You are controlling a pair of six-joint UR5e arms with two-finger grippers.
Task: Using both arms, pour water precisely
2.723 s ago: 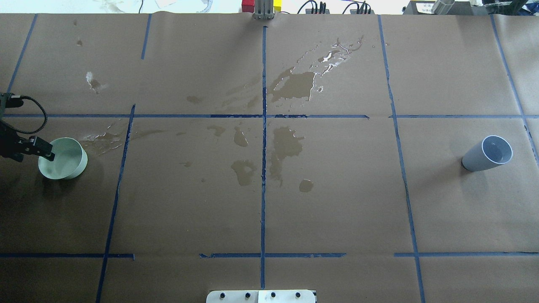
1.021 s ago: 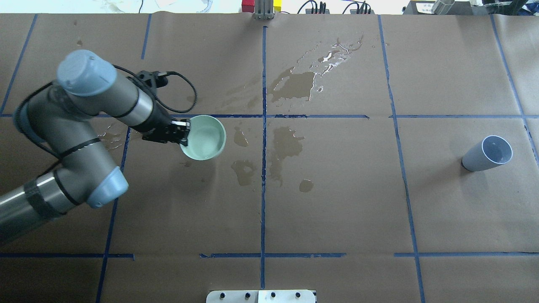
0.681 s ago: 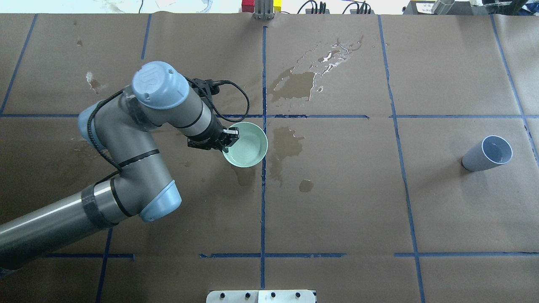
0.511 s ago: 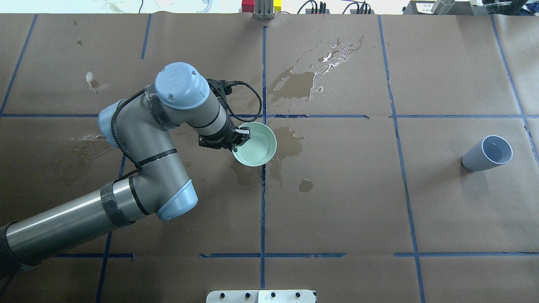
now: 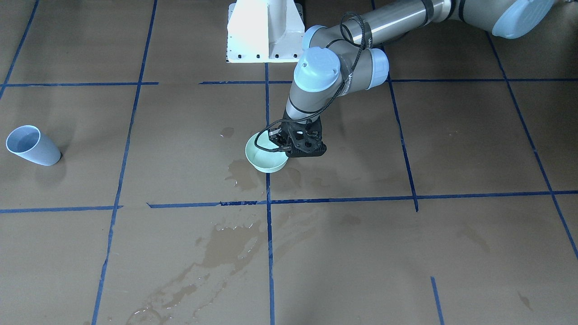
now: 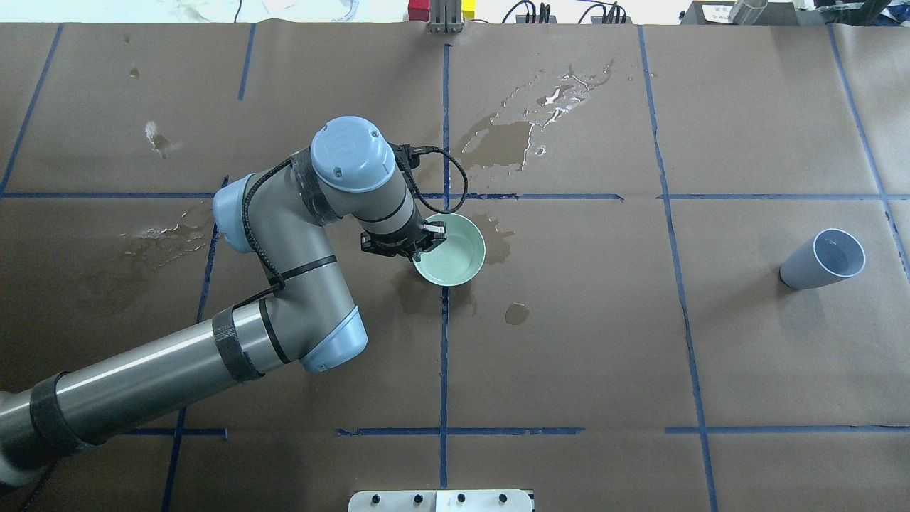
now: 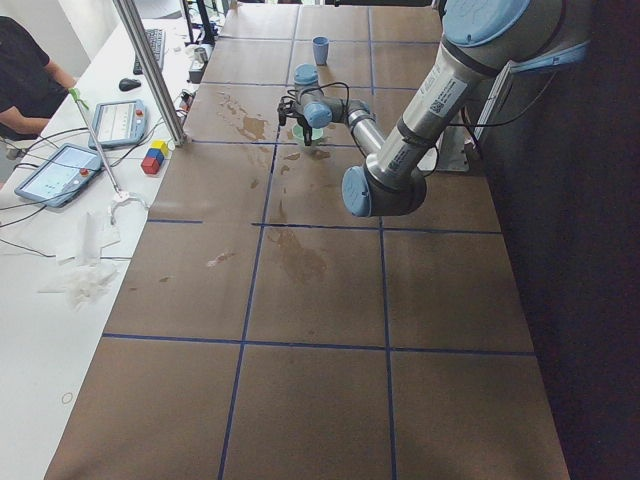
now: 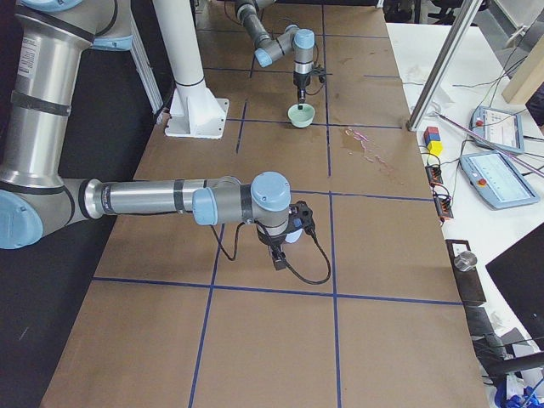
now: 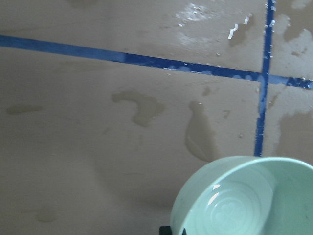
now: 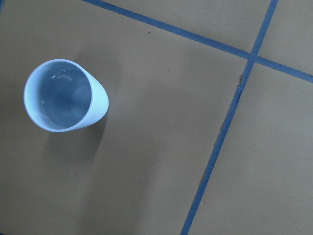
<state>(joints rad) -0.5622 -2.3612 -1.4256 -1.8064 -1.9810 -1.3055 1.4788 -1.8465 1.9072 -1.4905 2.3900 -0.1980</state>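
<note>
**Bowl held at table centre, water waiting in the cup on the right**

Your left gripper (image 6: 429, 237) pinches the near-left rim of the mint-green bowl (image 6: 455, 252), one finger inside and one outside. It carries the bowl level and just off the table, over the centre tape line. That looks like the receiving spot, midway between both arms.

The water (image 10: 62, 94) sits in the pale blue cup (image 6: 810, 270), which stands upright well to the right. The right gripper (image 8: 278, 253) hangs higher up, to the right of it, probably lining up a grasp. You cannot tell whether its fingers are spread.

Brown paper (image 6: 569, 341) gridded with blue tape (image 6: 444, 355) covers the table. Dark wet smears (image 6: 498, 146) mark the middle, so expect slick patches. Tablets and cables lie on the white side bench (image 7: 60, 290).
</note>
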